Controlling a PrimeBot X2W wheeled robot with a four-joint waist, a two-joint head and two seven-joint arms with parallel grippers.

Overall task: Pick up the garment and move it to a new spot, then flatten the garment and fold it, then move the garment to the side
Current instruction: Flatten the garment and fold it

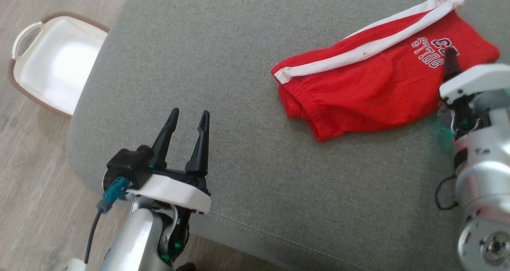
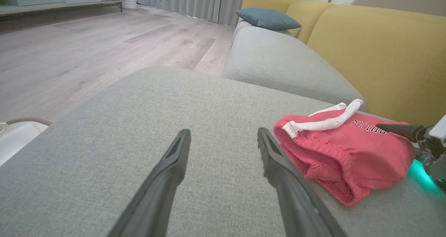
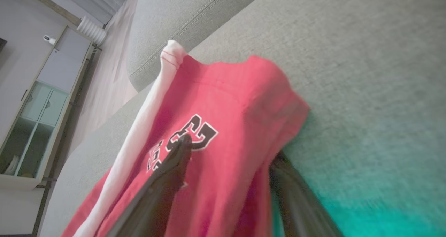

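Observation:
The garment [image 1: 358, 87], red shorts with a white side stripe and a black printed number, lies folded on the grey cushion [image 1: 239, 163] at the right. My right gripper [image 3: 231, 148] is open and straddles the garment's [image 3: 226, 101] right edge. One finger [image 1: 451, 65] rests on the print, while the tip of the other is hidden at the cloth's edge. My left gripper [image 1: 189, 112] is open with nothing between its fingers, low over the cushion's front left. In the left wrist view that gripper [image 2: 223, 132] sits just left of the garment [image 2: 348, 153].
A white basket [image 1: 51, 63] with a brown rim stands on the wooden floor beyond the cushion's left edge. A yellow sofa back [image 2: 376, 55] rises behind the garment, with a blue pillow [image 2: 266, 18] on the neighbouring grey seat. Bare cushion lies between the left gripper and the garment.

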